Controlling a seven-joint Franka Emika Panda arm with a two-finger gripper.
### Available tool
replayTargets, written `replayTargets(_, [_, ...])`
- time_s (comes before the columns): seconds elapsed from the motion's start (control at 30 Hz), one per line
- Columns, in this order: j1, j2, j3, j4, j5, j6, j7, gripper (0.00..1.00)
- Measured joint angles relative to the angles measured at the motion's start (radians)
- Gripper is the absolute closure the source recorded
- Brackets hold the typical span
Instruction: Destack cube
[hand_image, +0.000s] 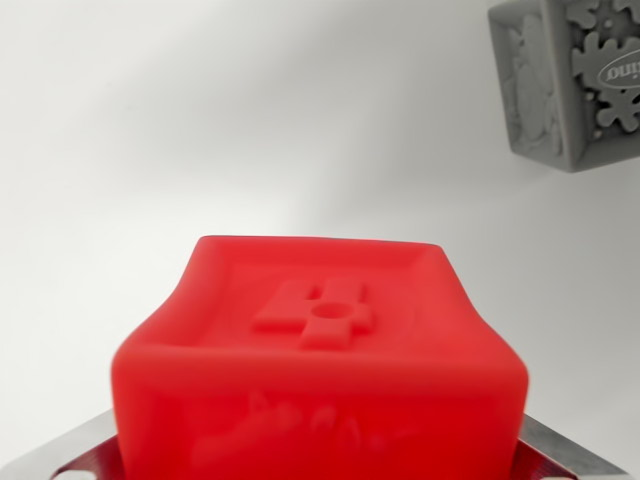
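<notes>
Low in the frame's centre, the red cube (320, 370) is seen clamped between the metal fingers (570, 448) of the end effector (320, 462), and could be knocked into the grey cube (570, 80) at upper right if swung carelessly.

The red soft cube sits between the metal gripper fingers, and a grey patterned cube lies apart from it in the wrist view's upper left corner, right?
Not quite. The grey patterned cube is in the wrist view's upper right corner, not the upper left. The rest holds: the red soft cube sits between the metal gripper fingers, and the grey one lies apart from it on the white surface.
</notes>
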Motion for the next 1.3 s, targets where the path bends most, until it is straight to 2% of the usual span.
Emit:
replayTargets(0.6, [0.056,0.015,0.007,-0.009,0.002,0.025,0.143,1.00])
replayTargets(0.87, [0.056,0.074,0.012,-0.006,0.016,0.074,0.144,1.00])
replayTargets(1.3, [0.042,0.163,0.030,0.011,0.032,0.147,0.132,1.00])
